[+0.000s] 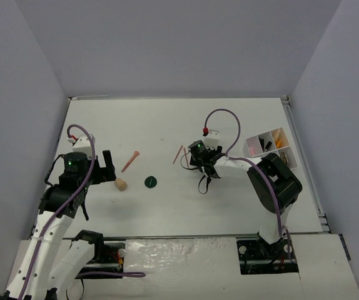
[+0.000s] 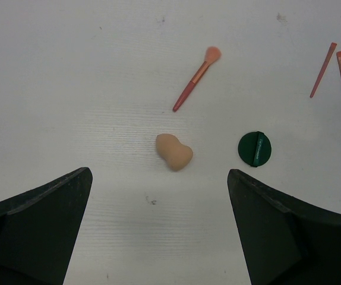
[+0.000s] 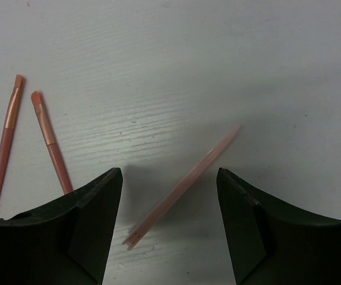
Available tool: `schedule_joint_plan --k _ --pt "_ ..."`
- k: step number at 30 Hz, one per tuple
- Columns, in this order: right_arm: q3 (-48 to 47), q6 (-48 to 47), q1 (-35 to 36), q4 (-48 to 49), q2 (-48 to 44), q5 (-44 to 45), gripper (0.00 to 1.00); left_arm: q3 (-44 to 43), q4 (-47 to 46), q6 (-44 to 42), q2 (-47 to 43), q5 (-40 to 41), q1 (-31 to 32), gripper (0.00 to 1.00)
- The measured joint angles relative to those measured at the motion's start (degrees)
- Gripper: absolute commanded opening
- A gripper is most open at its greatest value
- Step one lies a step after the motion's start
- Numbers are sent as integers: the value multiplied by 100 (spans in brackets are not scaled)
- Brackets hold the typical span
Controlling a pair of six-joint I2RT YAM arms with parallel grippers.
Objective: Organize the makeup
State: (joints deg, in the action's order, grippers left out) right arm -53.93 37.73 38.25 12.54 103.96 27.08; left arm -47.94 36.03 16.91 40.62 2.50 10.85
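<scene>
In the top view, the left gripper [image 1: 111, 167] hangs just beside the beige sponge [image 1: 121, 184], likely lining up on it. The green disc [image 1: 151, 181] and a pink brush [image 1: 130, 161] lie near on the table [image 1: 167, 119]. The right gripper [image 1: 199, 164] hovers mid-table, well apart from the white tray [image 1: 248, 142], which already holds several pieces too small to name. Both grippers' fingers are apart here.

The left wrist view shows its fingers spread wide and empty, the sponge centred ahead between them. Both fingertips are within the frame.

The right wrist view shows that gripper spread too, straddling a slanted pink stick [image 3: 206, 160] without touching it, seemingly for a pinch. Whether the stick lies flat is unclear. Two thin brushes [image 3: 50, 139] lie to one side, one's lower end hidden behind a finger.
</scene>
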Motion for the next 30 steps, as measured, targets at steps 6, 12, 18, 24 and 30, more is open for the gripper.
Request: schedule_joint_plan --k 6,12,18,24,30 --pt "-51 195 120 -200 2 180 54 13 -6 0 -15 -9 0 97" --pt "-96 261 161 -263 160 304 49 62 -6 0 -75 -13 -7 97" --pt "-101 318 159 -265 168 371 38 83 -9 0 -214 -20 -7 97" --pt "-102 354 161 -267 177 397 17 83 -9 0 -252 -69 -7 97" --pt "-108 379 161 -274 177 421 0 83 -9 0 -261 -81 -7 97"
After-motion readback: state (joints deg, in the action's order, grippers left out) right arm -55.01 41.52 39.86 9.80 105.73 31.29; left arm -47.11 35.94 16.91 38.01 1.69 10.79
